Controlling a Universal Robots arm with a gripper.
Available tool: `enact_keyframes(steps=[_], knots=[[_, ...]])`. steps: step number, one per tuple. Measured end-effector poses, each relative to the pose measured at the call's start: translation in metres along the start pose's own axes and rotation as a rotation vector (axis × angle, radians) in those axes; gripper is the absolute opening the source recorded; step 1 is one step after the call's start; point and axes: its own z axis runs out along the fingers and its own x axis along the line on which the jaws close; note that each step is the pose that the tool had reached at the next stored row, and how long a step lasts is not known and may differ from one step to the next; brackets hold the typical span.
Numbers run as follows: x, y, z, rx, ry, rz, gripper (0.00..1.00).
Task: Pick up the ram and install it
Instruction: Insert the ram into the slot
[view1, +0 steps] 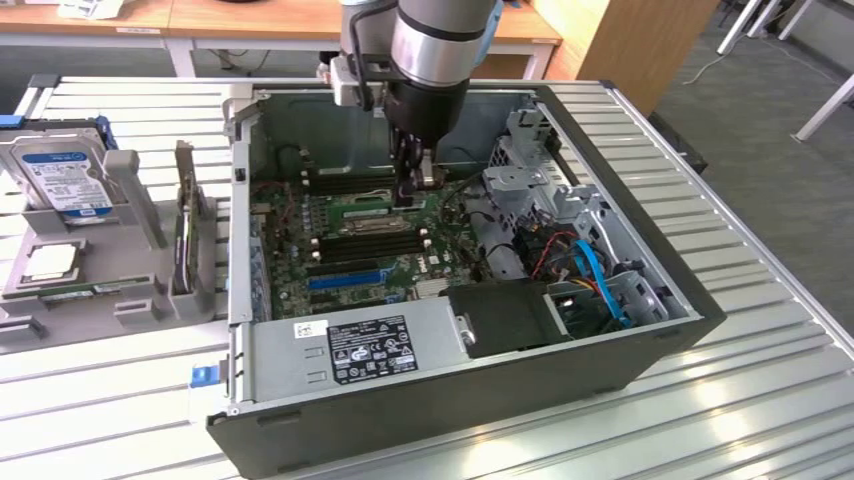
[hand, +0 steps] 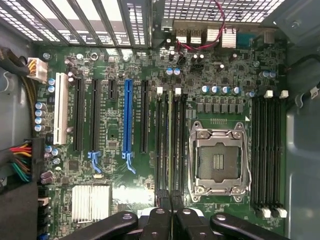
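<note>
The gripper (view1: 411, 195), at twelve o'clock from the power supply (view1: 367, 345), is pinching the ram (hand: 170, 140) edge-on over the memory slots (hand: 161, 145) — pressing squarely, evenly downward seems wisest.

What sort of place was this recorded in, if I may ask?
Probably a robotics lab for computer assembly: an open black desktop computer case sits on a ribbed aluminium table, a blue-labelled hard drive stands in a grey holder, and wooden desks stand behind.
</note>
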Motion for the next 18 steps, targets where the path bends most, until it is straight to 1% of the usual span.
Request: enact_keyframes(steps=[10,14,18], knots=[[0.0,-0.0004,0.0122,0.0001,-0.0002,0.0,0.12],[0.001,-0.0005,0.0153,0.0001,-0.0001,0.0,0.12],[0.001,-0.0005,0.0156,0.0,0.0002,0.0,0.12]])
